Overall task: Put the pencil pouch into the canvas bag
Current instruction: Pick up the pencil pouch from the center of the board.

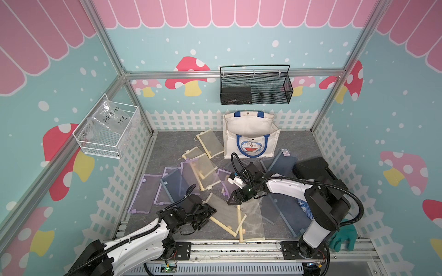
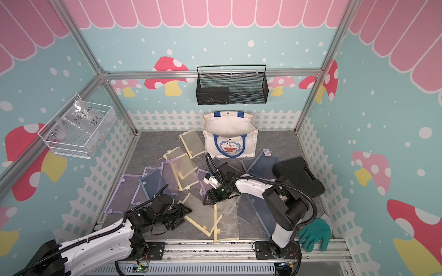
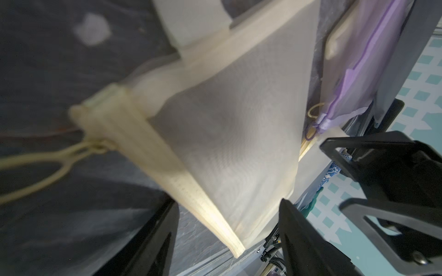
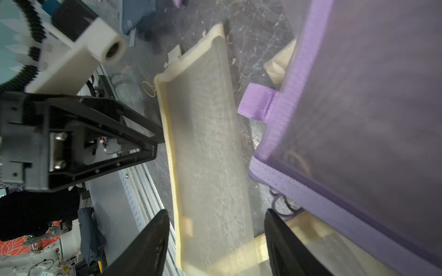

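Note:
The canvas bag (image 1: 251,137) stands open at the back of the floor, cat face toward me. Several flat mesh pencil pouches lie scattered in front of it. My left gripper (image 1: 212,211) is low at the near end of a cream-trimmed pouch (image 1: 227,215). In the left wrist view that pouch (image 3: 227,124) has a corner between the open fingers of the left gripper (image 3: 229,203), touching neither. My right gripper (image 1: 232,202) hovers open over the pouches just behind. In the right wrist view the right gripper (image 4: 216,212) straddles a long cream pouch (image 4: 205,155).
A purple pouch (image 4: 358,119) lies beside the right gripper. Blue pouches (image 1: 282,165) and a black case (image 1: 315,167) sit at the right. A black wire-mesh basket (image 1: 256,86) hangs on the back wall, a white wire basket (image 1: 107,129) on the left wall. A green glove (image 1: 342,236) drapes the front rail.

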Tool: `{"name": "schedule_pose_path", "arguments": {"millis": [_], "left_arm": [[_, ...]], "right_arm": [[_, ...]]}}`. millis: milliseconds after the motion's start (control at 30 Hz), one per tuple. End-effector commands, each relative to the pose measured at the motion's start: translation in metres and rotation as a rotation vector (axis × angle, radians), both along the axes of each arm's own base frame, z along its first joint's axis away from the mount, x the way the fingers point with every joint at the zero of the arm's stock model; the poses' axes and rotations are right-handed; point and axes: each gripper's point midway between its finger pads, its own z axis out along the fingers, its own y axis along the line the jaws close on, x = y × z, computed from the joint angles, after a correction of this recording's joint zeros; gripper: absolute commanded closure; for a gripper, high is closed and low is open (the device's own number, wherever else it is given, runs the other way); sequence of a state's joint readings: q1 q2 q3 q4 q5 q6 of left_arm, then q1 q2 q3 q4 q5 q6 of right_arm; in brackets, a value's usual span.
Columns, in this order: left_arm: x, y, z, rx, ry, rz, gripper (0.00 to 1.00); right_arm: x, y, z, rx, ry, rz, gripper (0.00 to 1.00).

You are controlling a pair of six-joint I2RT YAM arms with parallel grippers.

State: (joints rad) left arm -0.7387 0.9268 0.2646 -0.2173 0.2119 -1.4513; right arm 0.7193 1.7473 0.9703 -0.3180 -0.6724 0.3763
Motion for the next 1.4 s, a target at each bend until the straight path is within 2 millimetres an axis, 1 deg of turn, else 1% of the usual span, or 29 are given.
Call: {"name": "schedule_pose_path", "arguments": {"millis": [0,100,167,233,300,367,433,500,633,667,733,767,833,867,900,967,1100,1233,1300,1367], "left_arm": [[0.008,0.009,-0.015,0.045,-0.015,0.043,0.34],[0.014,0.009,-0.02,0.044,-0.034,0.069,0.4],[0.015,0.008,-0.023,0.049,-0.027,0.067,0.42],[0.016,0.005,-0.025,0.048,-0.026,0.053,0.45],[0.016,0.003,-0.027,0.054,-0.022,0.043,0.51],[0.017,0.001,-0.027,0.055,-0.024,0.031,0.58],[0.019,-0.001,-0.026,0.059,-0.028,0.021,0.63],[0.02,-0.002,-0.024,0.061,-0.036,0.017,0.71],[0.022,0.001,-0.021,0.067,-0.054,0.022,0.82],[0.022,0.001,-0.021,0.071,-0.056,0.022,0.87],[0.022,0.003,-0.02,0.08,-0.058,0.023,1.0],[0.021,0.004,-0.021,0.084,-0.059,0.023,1.0],[0.021,0.006,-0.02,0.083,-0.063,0.028,1.0],[0.021,0.006,-0.02,0.082,-0.067,0.026,1.0],[0.022,0.006,-0.018,0.08,-0.075,0.024,1.0],[0.024,0.006,-0.015,0.08,-0.088,0.022,1.0],[0.024,0.005,-0.015,0.077,-0.091,0.017,1.0],[0.026,0.002,-0.014,0.066,-0.095,0.009,1.0],[0.026,-0.001,-0.014,0.062,-0.096,0.001,1.0],[0.027,-0.003,-0.013,0.054,-0.097,-0.005,1.0]], "right_arm": [[-0.002,0.009,-0.008,-0.001,-0.021,0.045,0.35],[-0.006,0.015,-0.016,-0.001,-0.007,0.057,0.36],[-0.007,0.018,-0.02,-0.002,-0.001,0.061,0.37],[-0.008,0.02,-0.023,0.005,0.009,0.054,0.4],[-0.009,0.022,-0.023,0.024,0.019,0.039,0.46],[-0.009,0.023,-0.02,0.04,0.022,0.023,0.51],[-0.009,0.023,-0.016,0.046,0.018,0.013,0.53],[-0.007,0.023,-0.01,0.05,0.003,0.005,0.55],[-0.004,0.021,0.0,0.044,-0.023,-0.003,0.68],[-0.004,0.019,0.001,0.036,-0.03,-0.005,0.7],[-0.004,0.014,0.003,0.017,-0.045,-0.011,0.7],[-0.005,0.012,0.004,0.013,-0.049,-0.011,0.67],[-0.007,0.008,0.007,0.002,-0.057,-0.013,0.55],[-0.008,0.006,0.008,0.0,-0.058,-0.016,0.5],[-0.01,0.005,0.009,0.002,-0.059,-0.016,0.48],[-0.014,0.004,0.011,0.011,-0.052,-0.01,0.47],[-0.02,0.004,0.006,0.022,-0.025,0.005,0.47],[-0.02,0.008,0.005,0.048,-0.011,0.002,0.52],[-0.018,0.011,0.004,0.055,-0.009,-0.003,0.58],[-0.016,0.013,0.005,0.063,-0.007,-0.007,0.7]]}}
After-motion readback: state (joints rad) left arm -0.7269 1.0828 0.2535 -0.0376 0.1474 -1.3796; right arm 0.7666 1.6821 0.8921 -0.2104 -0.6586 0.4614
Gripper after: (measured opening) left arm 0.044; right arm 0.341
